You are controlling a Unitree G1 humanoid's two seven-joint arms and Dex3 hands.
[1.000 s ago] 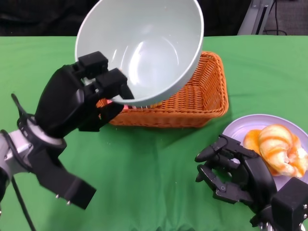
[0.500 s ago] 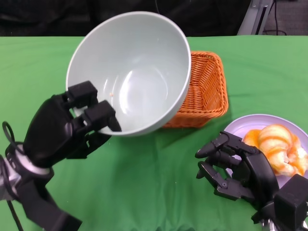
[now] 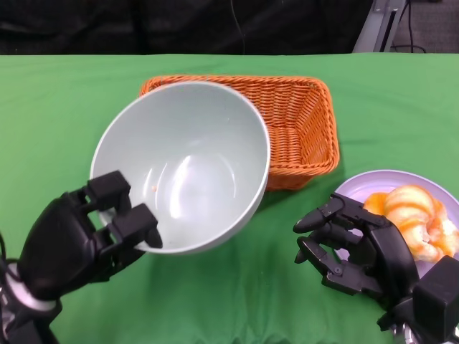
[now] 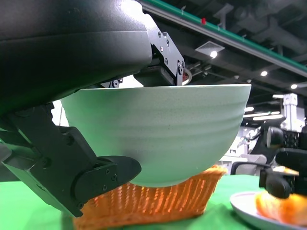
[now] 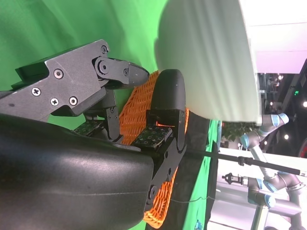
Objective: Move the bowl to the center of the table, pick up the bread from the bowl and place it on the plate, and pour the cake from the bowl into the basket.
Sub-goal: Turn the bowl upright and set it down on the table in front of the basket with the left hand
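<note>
Black left hand (image 3: 68,247) fingers (image 3: 136,226) grip bowl (image 3: 183,165) rim.

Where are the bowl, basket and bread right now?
bowl (image 3: 193,165), head view, on its inside wall.
basket (image 3: 308,136), head view, on its right woven wall.
bread (image 3: 416,218), head view, on its top crust.

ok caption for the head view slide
Left robot hand holds the empty bowl before the basket; bread on plate.
</note>
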